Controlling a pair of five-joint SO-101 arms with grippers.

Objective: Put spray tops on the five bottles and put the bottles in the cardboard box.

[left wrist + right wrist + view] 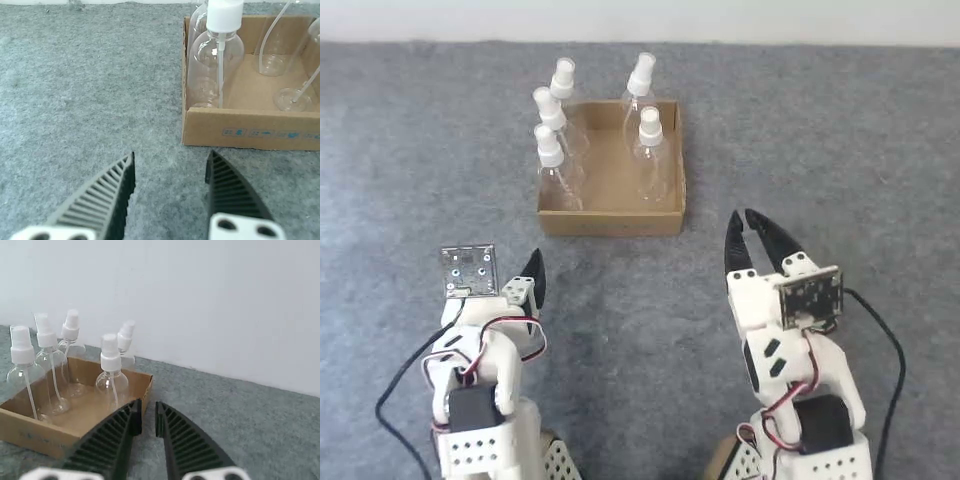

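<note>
Five bottles (650,160) stand upright in the cardboard box (610,221), spray tops (650,125) skyward; left gripper (170,157) before the box, jaws spread; right gripper (147,409) barely parted.

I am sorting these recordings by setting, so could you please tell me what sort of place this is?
Likely a robotics lab bench: a left arm and right arm stand on a table covered in grey felt, against a white wall, facing a cardboard box of spray bottles.

Five clear plastic bottles with white spray tops (558,178) line both side walls of the shallow brown cardboard box (610,221), leaving a bare lane between; the grey carpeted desk (820,150) around it offers passage.
</note>
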